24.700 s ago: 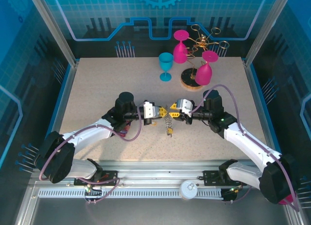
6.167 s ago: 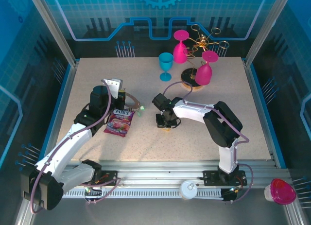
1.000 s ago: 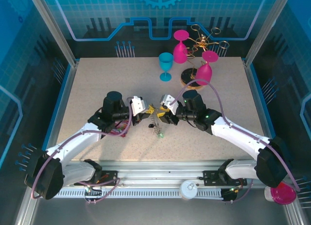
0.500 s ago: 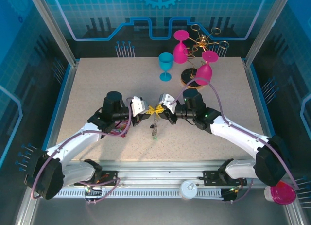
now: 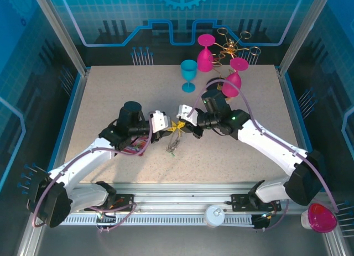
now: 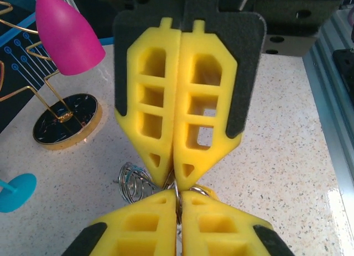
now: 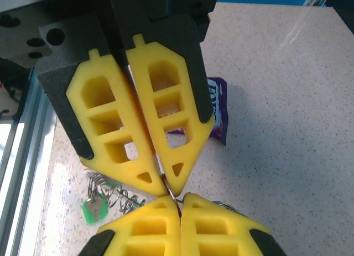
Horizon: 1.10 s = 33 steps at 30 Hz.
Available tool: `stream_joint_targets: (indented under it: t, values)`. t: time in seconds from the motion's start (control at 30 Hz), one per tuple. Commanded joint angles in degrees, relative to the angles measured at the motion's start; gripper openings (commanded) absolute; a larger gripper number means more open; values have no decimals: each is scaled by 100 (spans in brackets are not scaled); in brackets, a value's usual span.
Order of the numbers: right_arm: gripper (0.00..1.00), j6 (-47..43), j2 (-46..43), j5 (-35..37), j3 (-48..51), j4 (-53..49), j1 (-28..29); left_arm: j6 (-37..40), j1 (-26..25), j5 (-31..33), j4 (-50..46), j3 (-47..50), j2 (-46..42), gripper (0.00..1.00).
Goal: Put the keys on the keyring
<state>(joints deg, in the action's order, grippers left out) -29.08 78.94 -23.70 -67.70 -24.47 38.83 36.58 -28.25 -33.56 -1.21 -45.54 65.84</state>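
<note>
Threading step: left gripper (image 5: 166, 130), right gripper (image 5: 186, 122) both pinched tight on keyring (image 5: 176, 135); green key (image 7: 95, 208) hanging 6 o'clock; next, fine alignment.

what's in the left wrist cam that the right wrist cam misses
Left wrist, not right wrist: a pink glass hanging on a gold rack, and a teal glass foot. Right wrist, not left wrist: a purple snack packet and a green-tagged key. Shared: the left gripper and right gripper shut and meeting tip to tip, pinching what looks like thin wire of the keyring over the speckled table.
</note>
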Motion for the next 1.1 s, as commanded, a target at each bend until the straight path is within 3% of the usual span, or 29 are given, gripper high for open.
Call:
stream_joint_targets:
  t: [0.0,0.07,0.17,0.23,0.47,0.9,1.07]
  values:
    - [0,-361,99,-469,-606,-491,316,388,-211,20,-349,-217,139,0]
    - [2,-55,-38,-388,-467,-140,274,354,-224,168,-180,-157,98,0]
    - [38,685,-459,-161,157,740,7,149,-225,457,394,135,-58,0]
    - [42,1075,-684,-73,573,1157,-173,-40,-224,525,754,296,-142,0]
    - [38,1690,-961,-206,1402,1800,-174,-366,-218,397,1266,463,-113,0]
    - [29,1915,-703,332,1426,1979,-170,-321,-224,234,1306,546,-203,0]
    - [31,2061,-955,-79,1635,2208,-348,-254,-225,284,1257,546,-180,0]
